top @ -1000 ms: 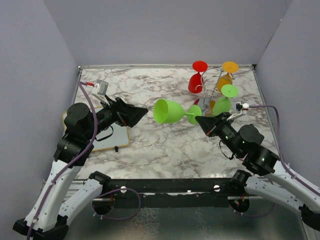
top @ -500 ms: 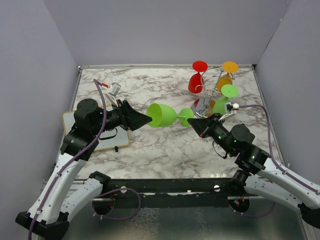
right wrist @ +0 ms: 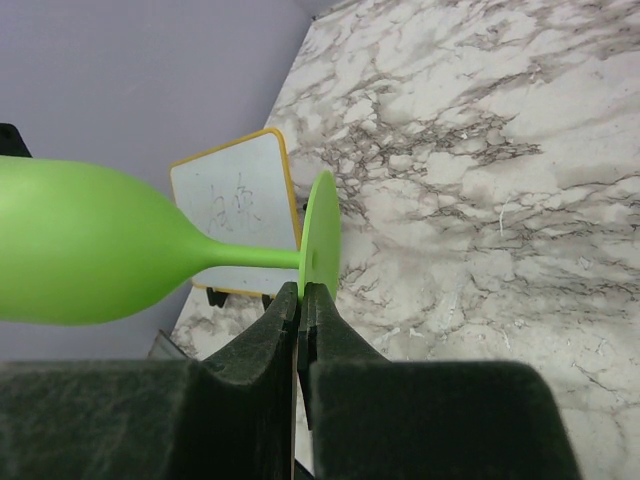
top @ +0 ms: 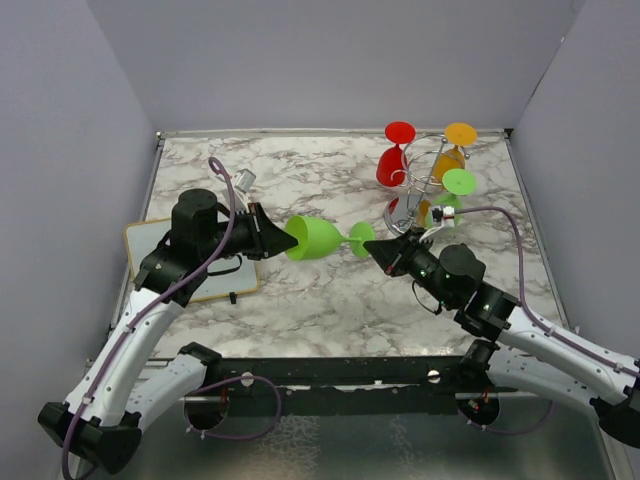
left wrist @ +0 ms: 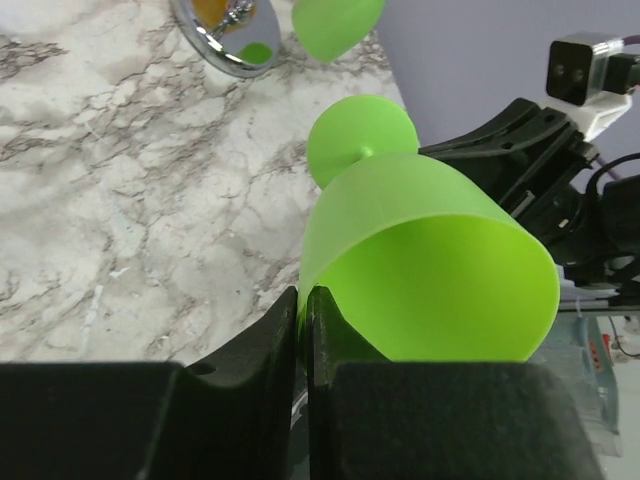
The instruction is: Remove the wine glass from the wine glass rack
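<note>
A lime-green wine glass point(top: 318, 239) hangs sideways above the table's middle, held at both ends. My left gripper point(top: 284, 237) is shut on the bowl's rim; in the left wrist view its jaws point(left wrist: 302, 296) pinch the thin wall of the glass point(left wrist: 430, 270). My right gripper point(top: 370, 246) is shut on the glass's round foot point(right wrist: 322, 245), with the bowl point(right wrist: 80, 260) stretching off to the left. The wine glass rack point(top: 418, 180), a silver wire stand, stands at the back right, apart from the held glass; its shiny base point(left wrist: 225, 35) shows in the left wrist view.
A red glass point(top: 392, 160), an orange glass point(top: 455, 150) and another green glass point(top: 450, 195) hang on the rack. A small yellow-edged whiteboard point(top: 200, 262) lies at the left under my left arm. Grey walls close in the table on three sides.
The right arm carried the green glass leftward, away from the rack. The left arm moved right to meet it and its open jaws closed on the bowl's rim.
</note>
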Controlling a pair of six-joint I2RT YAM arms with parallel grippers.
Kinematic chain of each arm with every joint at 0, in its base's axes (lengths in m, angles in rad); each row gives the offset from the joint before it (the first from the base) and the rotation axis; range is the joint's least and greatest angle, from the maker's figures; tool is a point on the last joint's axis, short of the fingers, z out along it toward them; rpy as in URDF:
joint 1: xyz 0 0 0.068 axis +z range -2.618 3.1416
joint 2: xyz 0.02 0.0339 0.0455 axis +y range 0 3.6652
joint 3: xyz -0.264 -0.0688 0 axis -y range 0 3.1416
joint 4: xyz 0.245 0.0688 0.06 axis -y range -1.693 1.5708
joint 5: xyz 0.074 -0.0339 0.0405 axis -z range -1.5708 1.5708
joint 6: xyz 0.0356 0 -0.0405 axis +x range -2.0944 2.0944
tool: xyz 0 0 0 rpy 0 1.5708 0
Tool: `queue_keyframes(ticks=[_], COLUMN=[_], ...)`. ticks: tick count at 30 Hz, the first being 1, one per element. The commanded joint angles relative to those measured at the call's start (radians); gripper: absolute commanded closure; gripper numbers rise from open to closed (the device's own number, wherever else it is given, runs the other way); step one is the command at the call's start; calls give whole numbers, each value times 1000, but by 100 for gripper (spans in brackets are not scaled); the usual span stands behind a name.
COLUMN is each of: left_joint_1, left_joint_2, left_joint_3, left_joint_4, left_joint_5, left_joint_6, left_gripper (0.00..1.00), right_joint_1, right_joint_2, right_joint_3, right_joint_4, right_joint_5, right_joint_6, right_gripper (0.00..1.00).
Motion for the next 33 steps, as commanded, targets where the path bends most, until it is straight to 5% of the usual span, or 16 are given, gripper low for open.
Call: queue_keyframes(ticks=[1,5,9,19,25,33], left_joint_1=[1,2,2,3,29,204], left_joint_2=[12,21,57,212,418,749], left_joint_3=[5,5,50,160,317,583], left_joint_4=[-45,-49,-99,-176,-199,-226], left_joint_5=[-67,-89,-188,-397,-558,-570], left_joint_6=[29,37,75,181,289,299], left_gripper=[97,100,100,100,100,100], right_joint_1=[3,3,3,3,3,3], right_joint_2=[26,43,55,-4,-13,-56], right_joint_3=[-1,-7,-18,-11,-14,-19], right_joint_4=[71,57,43,-41,-80,-150], right_joint_5=[-25,6,42,91,159,190], right_joint_6=[-5,-34,-97,-285,-331,-356], right_gripper=[99,93,70,32,24,24])
